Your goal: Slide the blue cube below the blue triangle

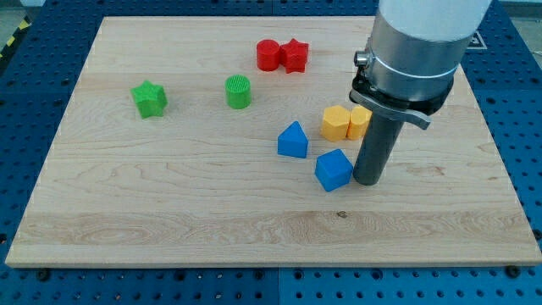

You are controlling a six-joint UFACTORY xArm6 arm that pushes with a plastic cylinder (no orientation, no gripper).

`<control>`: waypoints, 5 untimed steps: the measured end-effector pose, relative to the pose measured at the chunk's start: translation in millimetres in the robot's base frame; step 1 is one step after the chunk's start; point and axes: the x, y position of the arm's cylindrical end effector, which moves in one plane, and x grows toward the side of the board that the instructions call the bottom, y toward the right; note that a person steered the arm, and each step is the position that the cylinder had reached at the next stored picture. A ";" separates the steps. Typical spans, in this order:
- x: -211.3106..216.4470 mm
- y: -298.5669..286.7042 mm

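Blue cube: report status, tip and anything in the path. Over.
My tip at the blue cube's right side, about touching. Cube sits lower right of the blue triangle, not yet below it. Path leftward clear; yellow blocks sit above.

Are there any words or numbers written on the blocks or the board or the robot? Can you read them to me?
None: I can find no word, number, label or sign to read anywhere in this view.
The blocks are plain, such as the blue cube, the blue triangle and the red star.
The wooden board shows only grain.
My tip, just right of the blue cube, carries no marking.
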 end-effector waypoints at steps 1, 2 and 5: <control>-2.0 -23.6; 7.5 -27.3; -18.0 -57.6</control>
